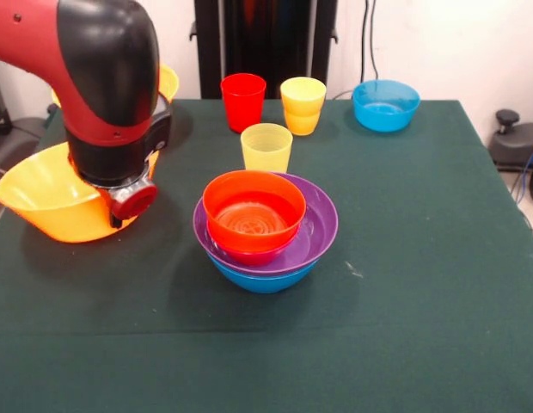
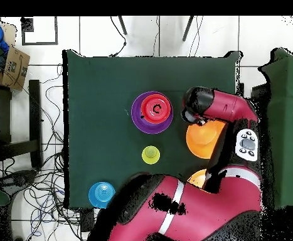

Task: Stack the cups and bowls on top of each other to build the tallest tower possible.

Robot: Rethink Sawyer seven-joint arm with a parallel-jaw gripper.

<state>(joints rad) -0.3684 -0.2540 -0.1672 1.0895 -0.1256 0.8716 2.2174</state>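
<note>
- no text, label, brand, number or sign can be read in either view.
- the cardboard box at the far left of the overhead view bears dark marks, too small to read.

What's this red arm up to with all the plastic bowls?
It is building a pile of nested bowls. The tower at the table's middle has blue at the bottom, then purple, pink-red and orange-red on top. The robot arm is over a large yellow bowl at the table's side; it grips it by the rim. Three cups and a light-blue bowl wait loose.
</note>
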